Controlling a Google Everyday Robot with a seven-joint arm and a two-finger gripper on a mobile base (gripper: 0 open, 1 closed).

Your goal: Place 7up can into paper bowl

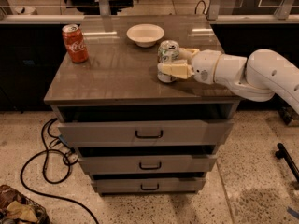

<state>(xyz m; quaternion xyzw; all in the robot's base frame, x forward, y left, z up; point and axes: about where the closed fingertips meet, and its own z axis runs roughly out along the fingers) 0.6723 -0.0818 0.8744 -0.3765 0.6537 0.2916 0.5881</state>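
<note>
The 7up can (167,51), whitish-silver with green marks, stands upright on the brown cabinet top (117,73), right of the middle. My gripper (169,61) reaches in from the right at can height. It is open, with one cream finger (174,70) across the can's front and the other behind it on the right. The can rests on the top. The white paper bowl (145,34) sits empty behind the can, a little to the left, about a can's height away.
A red Coca-Cola can (74,43) stands at the back left of the top. The top drawer (145,132) below is pulled slightly out. A black cable (44,157) lies on the floor at the left. A glass railing runs behind the cabinet.
</note>
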